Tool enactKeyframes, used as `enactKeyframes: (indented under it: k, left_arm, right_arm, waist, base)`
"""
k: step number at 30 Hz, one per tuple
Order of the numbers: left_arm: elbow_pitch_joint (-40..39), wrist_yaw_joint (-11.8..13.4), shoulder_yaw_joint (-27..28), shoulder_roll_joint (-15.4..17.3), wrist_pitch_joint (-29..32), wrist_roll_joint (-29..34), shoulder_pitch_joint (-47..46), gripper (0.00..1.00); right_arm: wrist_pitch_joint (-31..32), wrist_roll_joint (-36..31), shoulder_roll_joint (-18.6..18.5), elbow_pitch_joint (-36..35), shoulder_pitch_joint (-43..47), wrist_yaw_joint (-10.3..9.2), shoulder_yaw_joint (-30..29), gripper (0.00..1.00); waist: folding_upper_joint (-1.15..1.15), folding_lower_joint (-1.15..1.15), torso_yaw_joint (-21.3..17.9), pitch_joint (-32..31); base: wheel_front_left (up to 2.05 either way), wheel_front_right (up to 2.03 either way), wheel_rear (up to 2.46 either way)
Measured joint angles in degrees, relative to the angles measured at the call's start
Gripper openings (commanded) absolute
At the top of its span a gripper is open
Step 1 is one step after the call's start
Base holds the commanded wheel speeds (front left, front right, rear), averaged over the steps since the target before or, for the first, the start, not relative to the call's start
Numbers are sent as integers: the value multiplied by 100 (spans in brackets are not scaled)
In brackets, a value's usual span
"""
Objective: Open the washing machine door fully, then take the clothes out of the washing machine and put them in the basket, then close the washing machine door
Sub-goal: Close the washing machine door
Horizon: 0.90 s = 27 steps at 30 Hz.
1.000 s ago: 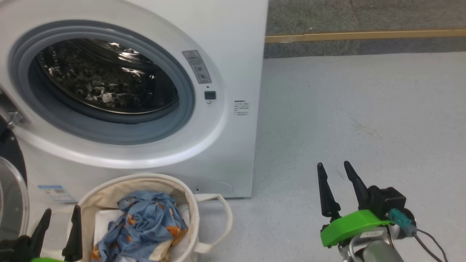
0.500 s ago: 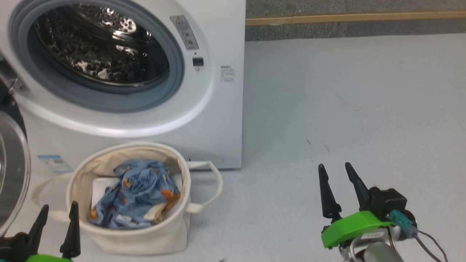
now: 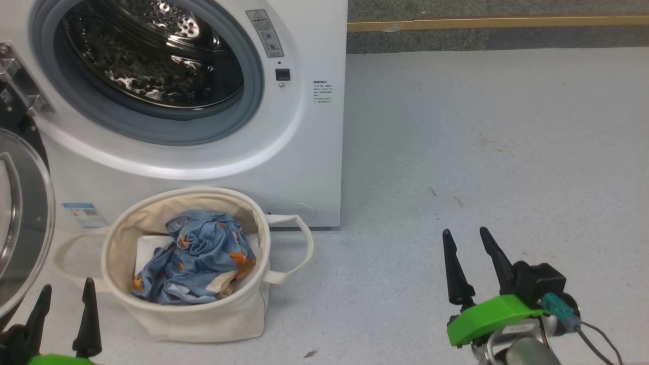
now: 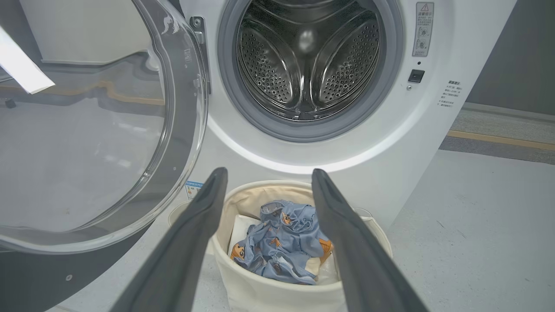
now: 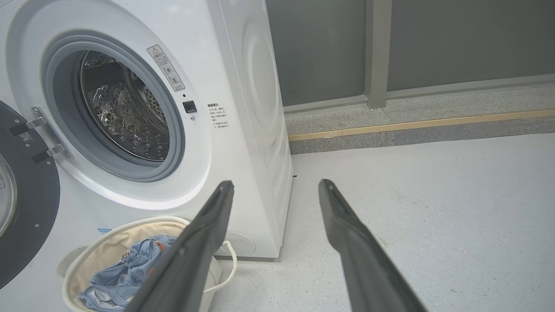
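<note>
1. Black, long and tapered, the two fingers of my left gripper [image 3: 68, 286] stand spread wide with nothing between them, low at my left.
2. My right gripper [image 3: 465, 232] is just as wide and empty, over the bare, pale grey speckled floor [image 3: 481, 126], well apart from everything else.
3. Just beyond my left fingers, the round cream canvas basket [image 3: 203, 319] stands on the floor. The light-blue clothes [image 3: 203, 253] with orange print lie crumpled inside it on a white folded sheet [image 3: 147, 248].
4. To its left, the round door [image 3: 25, 203] with its black rim and clear glass window hangs swung open.
5. Behind the basket, the white boxy front-loading washing machine [image 3: 314, 152] shows its grey rubber gasket [image 3: 253, 111] and perforated steel drum [image 3: 152, 61].
</note>
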Motion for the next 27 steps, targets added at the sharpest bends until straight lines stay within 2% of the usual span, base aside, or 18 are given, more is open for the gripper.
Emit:
enactKeyframes:
  k: [6,14,23,27]
  left_arm:
    - [27,29,59,-27,-16,9,0,100]
    - [24,207,269,-44,-18,73,-1,100]
    - [23,404,471,-43,-14,51,0,100]
    - [5,410,494,-32,26,27,0,100]
  right_arm:
    - [0,1,-1,4,1,0,10,100]
    - [0,59,-1,5,2,0,88,100]
    - [0,210,0,7,79,0,209,100]
    - [0,226,0,-18,92,0,303,100]
  waist:
    - [0,0,165,-45]
    - [0,0,587,-76]
    - [0,0,1444,-152]
    - [0,0,1857,-188]
  base:
    - [0,0,0]
    - [0,0,0]
    - [0,0,0]
    - [0,0,0]
